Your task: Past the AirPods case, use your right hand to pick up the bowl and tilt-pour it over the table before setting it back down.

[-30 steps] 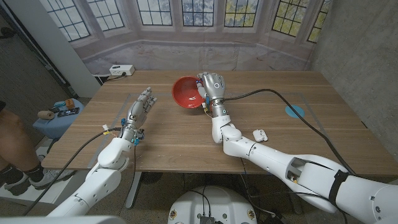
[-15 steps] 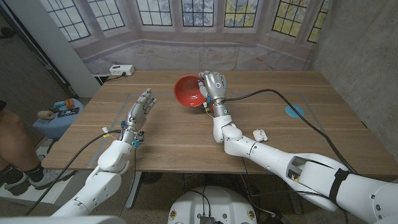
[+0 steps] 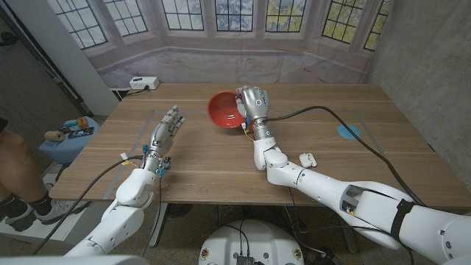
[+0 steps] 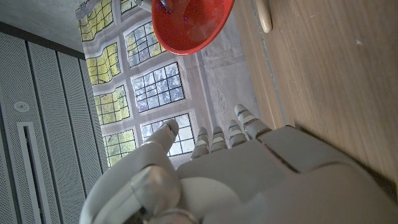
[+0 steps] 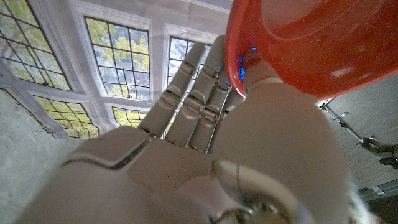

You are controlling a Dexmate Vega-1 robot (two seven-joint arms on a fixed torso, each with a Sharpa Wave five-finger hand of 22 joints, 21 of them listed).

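Red bowl is tilting above the table's far middle, gripped at its rim by the right hand; the right wrist view is showing the thumb pressing its inside. The left hand is waiting, fingers spread, holding nothing. The earbud case is lying beside the right forearm.

A robot test room dressed up with a printed window backdrop

We take this for a lab or staged test space: the row of leaded, rectangular windows behind the long wooden table is a wrinkled printed cloth that sags onto the floor, hung between a plain grey wall panel at one side and a rough grey concrete-look wall at the other. A white power strip lies at the table's far corner, a black cable trails across the wood, and a round blue sticker marks a spot on it. Beside the table a low blue stool holds small odds and ends.
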